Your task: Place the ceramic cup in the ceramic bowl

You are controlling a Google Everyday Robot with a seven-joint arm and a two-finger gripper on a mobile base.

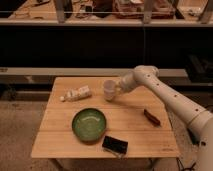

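The tool [117, 90] is at the back of the counter [57, 141], pressed against the right side of the cup [108, 90], and it is closed on the cup's right wall near the rim. The cup is upright with its mouth facing up, a little right of the counter's middle line and close to the far edge. I cannot tell whether its base rests on the wood or hangs just above it. The arm [170, 98] comes in from the right, rises to a bend above the counter's far right corner, then runs down and left to the tool. The bowl [89, 125] sits on the front half of the counter, in front of the cup and slightly to its left, well apart from it, with nothing inside. A white bottle [76, 93] lies on its side just left of the cup, near it but not touching, one end pointing toward the counter's left edge. A flat black object [115, 145] lies close to the front edge, just beside the bowl's right front rim. A small brown bar [152, 117] lies at an angle near the right edge, under the arm and well away from both the cup and the bowl.
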